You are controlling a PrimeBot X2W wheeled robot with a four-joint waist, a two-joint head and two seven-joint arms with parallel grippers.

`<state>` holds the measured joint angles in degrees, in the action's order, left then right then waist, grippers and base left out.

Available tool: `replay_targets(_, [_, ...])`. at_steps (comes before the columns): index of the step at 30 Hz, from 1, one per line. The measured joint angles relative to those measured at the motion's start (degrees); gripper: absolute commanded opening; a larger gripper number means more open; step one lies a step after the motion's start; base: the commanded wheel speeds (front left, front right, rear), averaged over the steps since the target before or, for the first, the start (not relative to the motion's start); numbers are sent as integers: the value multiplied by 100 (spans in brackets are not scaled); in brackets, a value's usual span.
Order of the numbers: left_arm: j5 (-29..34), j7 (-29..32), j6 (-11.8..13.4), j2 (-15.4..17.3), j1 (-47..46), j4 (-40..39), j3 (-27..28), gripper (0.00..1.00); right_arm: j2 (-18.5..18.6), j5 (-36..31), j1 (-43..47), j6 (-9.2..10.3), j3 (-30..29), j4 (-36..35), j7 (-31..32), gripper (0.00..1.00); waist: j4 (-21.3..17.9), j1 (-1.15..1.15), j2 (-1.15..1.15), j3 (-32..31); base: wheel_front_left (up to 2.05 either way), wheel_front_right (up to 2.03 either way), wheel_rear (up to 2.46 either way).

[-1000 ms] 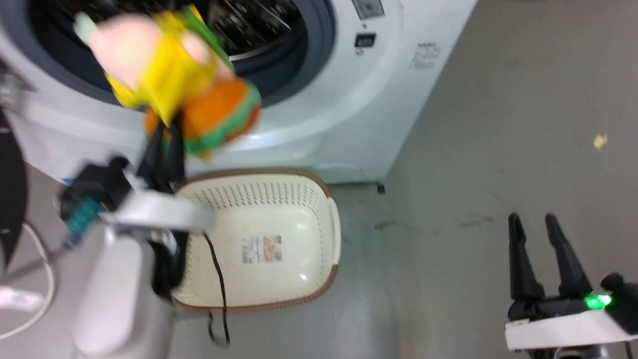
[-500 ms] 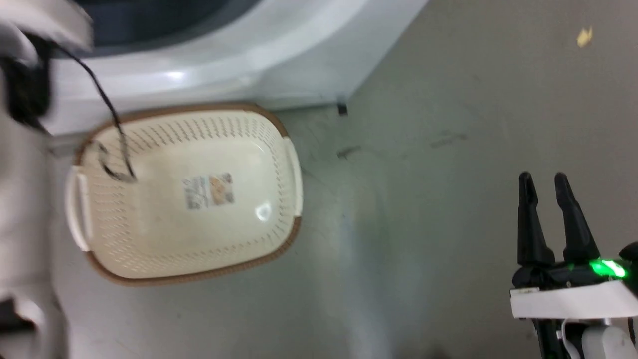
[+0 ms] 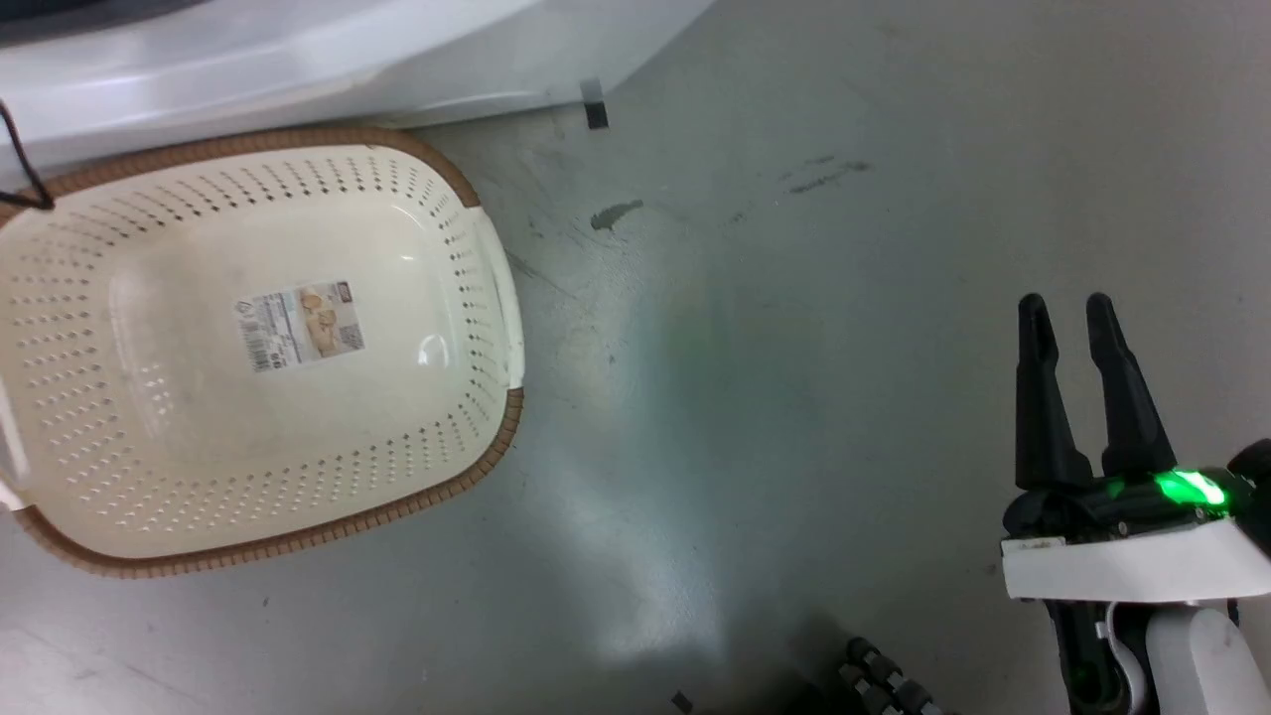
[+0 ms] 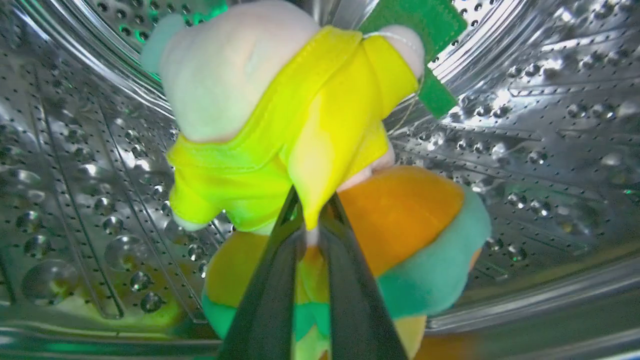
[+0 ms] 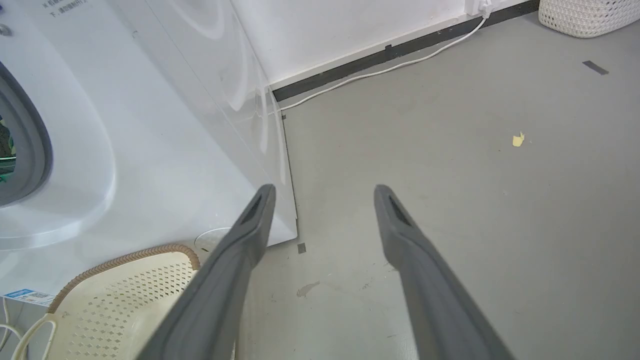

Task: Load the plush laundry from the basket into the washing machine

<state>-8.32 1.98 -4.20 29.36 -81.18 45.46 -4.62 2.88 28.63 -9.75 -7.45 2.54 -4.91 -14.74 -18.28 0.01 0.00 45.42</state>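
Pinching a yellow fold of the soft burger-shaped plush toy (image 4: pixel 280 115), the left gripper (image 4: pixel 312 212) holds it inside the shiny perforated steel drum (image 4: pixel 550 125). Parting the fingers here, well inside, should drop it cleanly. The cream perforated plastic basket (image 3: pixel 447 298) holds nothing; the right gripper (image 3: pixel 1067 308) idles, fingers apart.

The floor (image 3: pixel 794 298) is bright, with a pale shiny patch low in the head view. A green light (image 3: pixel 1187 489) glows at the base of the right pincer (image 3: pixel 1064 303). Inside the washing machine (image 4: pixel 550 125) the steel sparkles with white and green glints, and its lines bend near the view's edges. The plush toy (image 4: pixel 280 125) is lit strong and bright.
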Motion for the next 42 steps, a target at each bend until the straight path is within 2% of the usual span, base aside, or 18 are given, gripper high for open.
replay_targets(5, [146,-5,-10,2,-355,456,-209,0,0,19,-46,0,69,-20,0,100,-34,-1,0,162,0,0,0])
replay_targets(12, [109,-3,-182,-123,-626,981,-412,0,0,19,-118,0,154,-3,0,100,7,-1,0,172,0,0,0])
replay_targets(13, [107,-10,-202,-134,-637,1053,-434,26,0,19,-120,0,155,5,0,100,13,-1,0,153,0,0,0])
replay_targets(14, [104,-35,-203,-145,-639,1124,-459,69,0,19,-120,0,149,20,0,100,24,-1,0,130,0,0,0])
replay_targets(15, [36,-108,-230,-180,-637,1293,-486,100,0,18,-120,0,154,53,0,100,48,-1,0,61,0,0,0])
replay_targets(23, [-170,-604,-277,-400,-246,1760,-603,100,0,-154,-108,0,-32,87,0,100,184,-1,0,-409,0,0,0])
replay_targets(29, [-522,-1384,-304,-781,617,1934,-699,100,0,-464,113,0,-220,149,0,100,446,-1,0,-1200,0,0,0])
replay_targets(33, [-793,-1573,-305,-985,1077,1779,-732,100,0,-599,310,0,-261,180,0,100,602,-2,0,-1605,0,0,0])
replay_targets(36, [-1393,-1662,-304,-1259,1879,1310,-492,100,0,-736,503,0,-302,226,0,100,836,-2,0,-2158,0,0,0])
replay_targets(40, [-1521,-1668,-304,-1394,2928,236,-414,100,0,-891,717,0,-323,231,0,100,1105,-3,0,-2706,0,0,0])
replay_targets(41, [-1521,-1668,-304,-1394,2928,236,-414,100,0,-891,717,0,-323,231,0,100,1105,-3,0,-2706,0,0,0])
replay_targets(42, [-1492,-1668,-302,-1425,3526,-333,-360,100,0,-937,815,0,-307,235,0,100,1243,-3,0,-2968,0,0,0])
